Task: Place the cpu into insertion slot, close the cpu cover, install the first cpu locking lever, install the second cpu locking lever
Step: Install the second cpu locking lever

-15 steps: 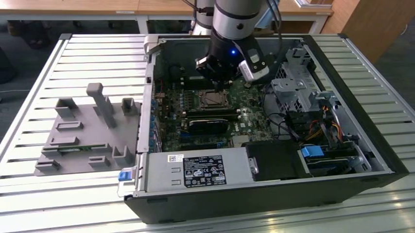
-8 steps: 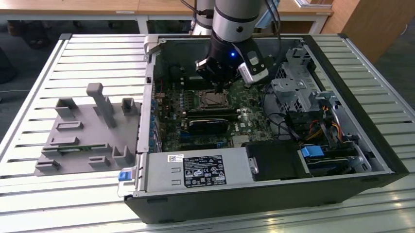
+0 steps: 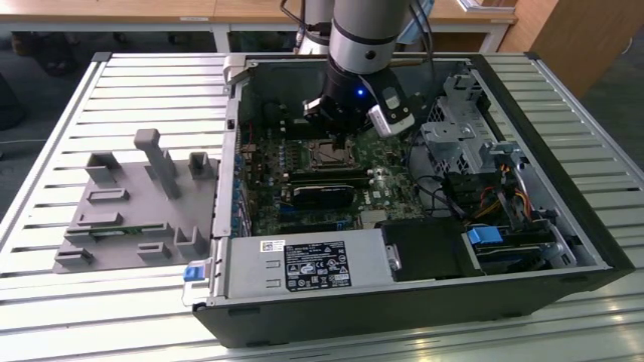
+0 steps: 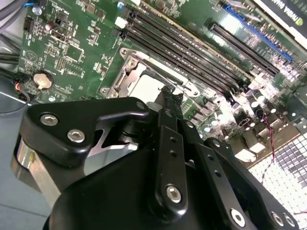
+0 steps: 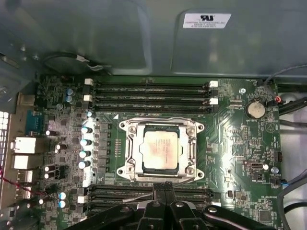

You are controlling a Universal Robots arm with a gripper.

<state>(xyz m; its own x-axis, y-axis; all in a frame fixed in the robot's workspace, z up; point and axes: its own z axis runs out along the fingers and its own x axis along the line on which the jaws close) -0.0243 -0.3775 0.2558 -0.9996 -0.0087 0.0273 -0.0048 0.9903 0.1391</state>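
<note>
A: Item, cpu point(image 5: 162, 149)?
B: Seated flat in the insertion slot point(image 5: 133, 165) on the green motherboard point(image 5: 240, 143); cpu cover point(image 5: 190, 154) lies down around it.
A: End effector point(image 5: 164, 188)?
B: Hovering above the socket's edge inside the computer case point(image 3: 563, 249), fingers pressed together, clenched on nothing.
A: Support?
B: Slatted tabletop point(image 3: 111, 302).

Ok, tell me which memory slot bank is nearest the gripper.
The bank right by the gripper in the first wrist view; the other bank lies beyond the socket, by the case wall.
</note>
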